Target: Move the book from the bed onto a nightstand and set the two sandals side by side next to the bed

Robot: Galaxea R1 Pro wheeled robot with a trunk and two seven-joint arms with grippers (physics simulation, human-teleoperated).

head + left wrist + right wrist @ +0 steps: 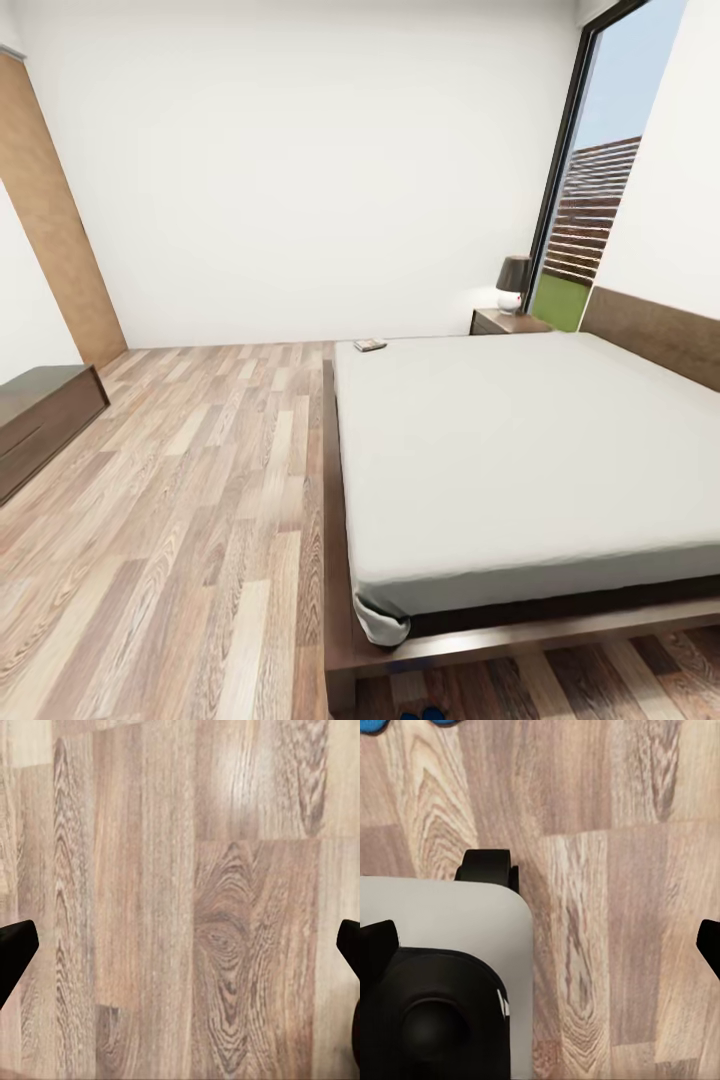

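Lying on the bed's (520,450) far corner: the book (369,345).
Both grippers (180,945) (540,945) are hanging wide open, holding nothing, over floor (180,520).

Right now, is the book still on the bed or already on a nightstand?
On the bed. The book lies flat at the far corner of the bed's grey mattress; the nightstand carries a lamp.

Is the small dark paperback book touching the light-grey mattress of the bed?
Touching. In the head view the small dark paperback book lies flat on the far corner of the light-grey mattress, with no gap beneath it.
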